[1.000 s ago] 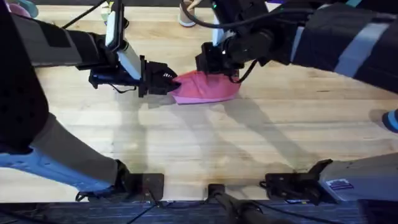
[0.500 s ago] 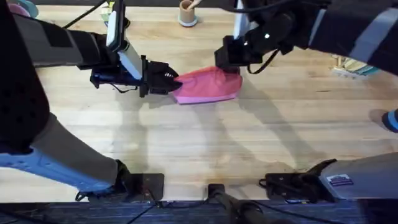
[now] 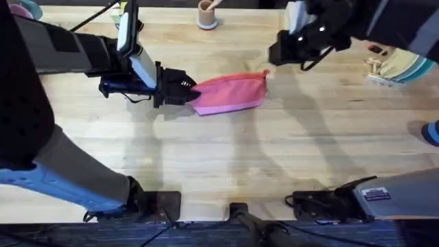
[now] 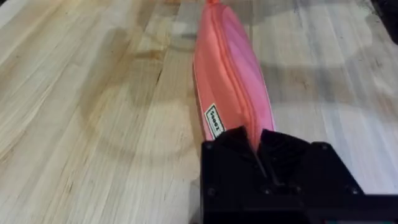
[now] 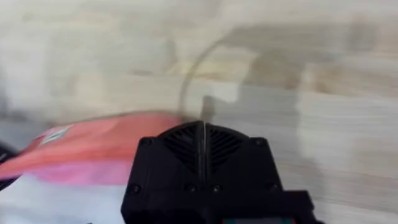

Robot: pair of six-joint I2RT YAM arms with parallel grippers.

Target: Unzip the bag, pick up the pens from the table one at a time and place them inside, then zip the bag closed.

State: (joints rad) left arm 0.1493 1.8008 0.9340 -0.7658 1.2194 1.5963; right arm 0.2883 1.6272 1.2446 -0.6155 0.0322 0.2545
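The pink bag (image 3: pixel 230 93) lies on the table (image 3: pixel 226 158), its zipper line (image 4: pixel 233 74) running straight along the top and looking closed. My left gripper (image 3: pixel 184 90) is shut on the bag's left end, and pink fabric is pinched between its black fingers (image 4: pixel 236 155). My right gripper (image 3: pixel 276 57) hovers just past the bag's right end, apart from it. Its fingers (image 5: pixel 180 149) are pressed together, with the bag (image 5: pixel 87 146) blurred behind them. The pens are out of view.
A beige cup (image 3: pixel 207 14) stands at the far edge of the table. A colourful rack (image 3: pixel 392 67) sits at the right, with a teal object (image 3: pixel 432 132) at the right edge. Bare wood stretches in front of the bag.
My right gripper has moved right and away, from over the bag's middle to beyond its right end. The bag is about as long as before. The left gripper has held still.
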